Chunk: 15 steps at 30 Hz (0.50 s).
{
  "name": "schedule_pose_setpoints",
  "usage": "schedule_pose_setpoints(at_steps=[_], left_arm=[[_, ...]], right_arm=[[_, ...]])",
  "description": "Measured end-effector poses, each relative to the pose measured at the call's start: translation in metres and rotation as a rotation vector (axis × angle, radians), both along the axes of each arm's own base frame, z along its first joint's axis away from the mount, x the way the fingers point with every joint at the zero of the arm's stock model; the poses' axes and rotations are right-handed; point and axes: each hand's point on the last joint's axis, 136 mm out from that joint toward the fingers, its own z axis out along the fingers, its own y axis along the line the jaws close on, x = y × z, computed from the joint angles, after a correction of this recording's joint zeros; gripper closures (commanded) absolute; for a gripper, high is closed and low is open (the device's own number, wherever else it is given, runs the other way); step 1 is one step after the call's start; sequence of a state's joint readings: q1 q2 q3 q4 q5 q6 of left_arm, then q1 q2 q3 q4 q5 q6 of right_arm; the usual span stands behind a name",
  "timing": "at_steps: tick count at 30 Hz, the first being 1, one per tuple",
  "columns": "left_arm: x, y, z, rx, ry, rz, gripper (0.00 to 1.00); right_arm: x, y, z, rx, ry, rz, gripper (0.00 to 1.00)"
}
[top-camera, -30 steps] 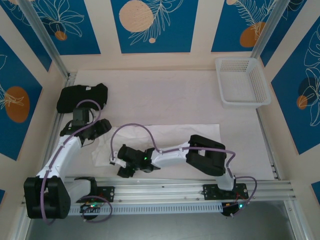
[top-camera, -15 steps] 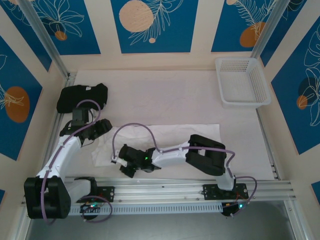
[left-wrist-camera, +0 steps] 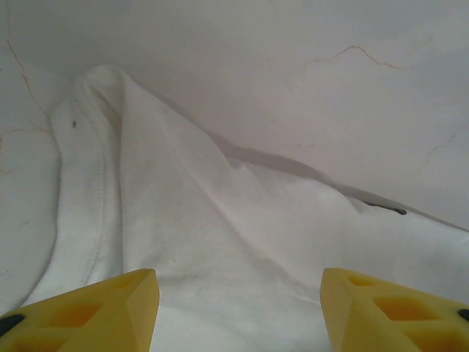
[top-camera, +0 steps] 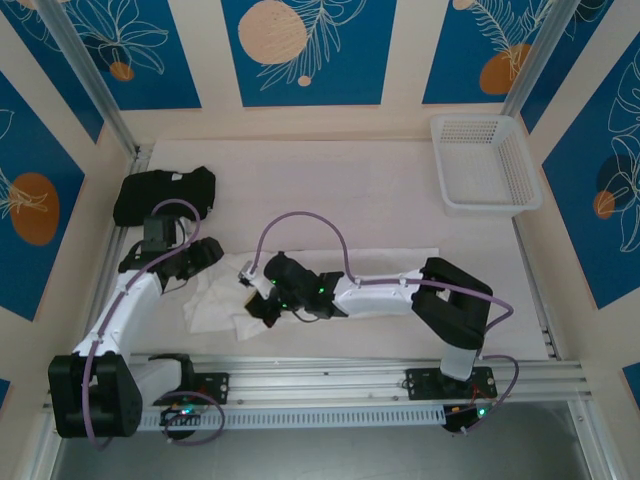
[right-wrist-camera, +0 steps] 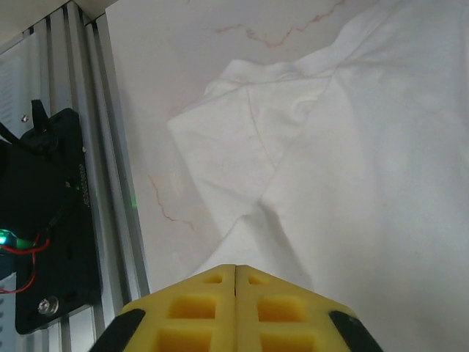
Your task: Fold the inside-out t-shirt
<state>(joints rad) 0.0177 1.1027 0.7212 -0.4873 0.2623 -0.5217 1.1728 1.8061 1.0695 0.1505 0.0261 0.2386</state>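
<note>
The inside-out t-shirt [top-camera: 400, 264] lies as a white, wrinkled sheet across the near middle of the table, its left end bunched [top-camera: 212, 302]. My right gripper [top-camera: 256, 298] hangs over that left part, shut on a pinch of the fabric. In the right wrist view the t-shirt [right-wrist-camera: 366, 147] rises in a ridge into the closed yellow tips of the right gripper [right-wrist-camera: 235, 268]. My left gripper [top-camera: 205, 255] hovers at the shirt's left edge. It is open, and the left wrist view shows the t-shirt [left-wrist-camera: 220, 220] spread below the left gripper [left-wrist-camera: 239, 308] with nothing between the fingers.
A black folded garment [top-camera: 165, 195] sits at the far left. At the far right stands a white mesh basket [top-camera: 483, 165]. The aluminium rail [top-camera: 350, 375] runs along the near edge, and the right wrist view shows the rail [right-wrist-camera: 80, 147] just left of the shirt.
My right gripper closed on the shirt's near-left edge, then rose and moved away from the rail, dragging fabric with it. The left arm stayed still.
</note>
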Motion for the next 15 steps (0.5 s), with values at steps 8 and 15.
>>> schedule_pose_setpoints(at_steps=[8, 15], left_arm=[[0.000, -0.001, 0.000, -0.006, 0.000, -0.002, 0.40], [0.000, -0.002, 0.001, -0.015, 0.000, -0.007, 0.40]], right_arm=[[-0.048, 0.037, -0.042, -0.124, -0.058, 0.137, 0.60], [-0.038, 0.037, -0.078, -0.228, -0.101, 0.106, 0.59]])
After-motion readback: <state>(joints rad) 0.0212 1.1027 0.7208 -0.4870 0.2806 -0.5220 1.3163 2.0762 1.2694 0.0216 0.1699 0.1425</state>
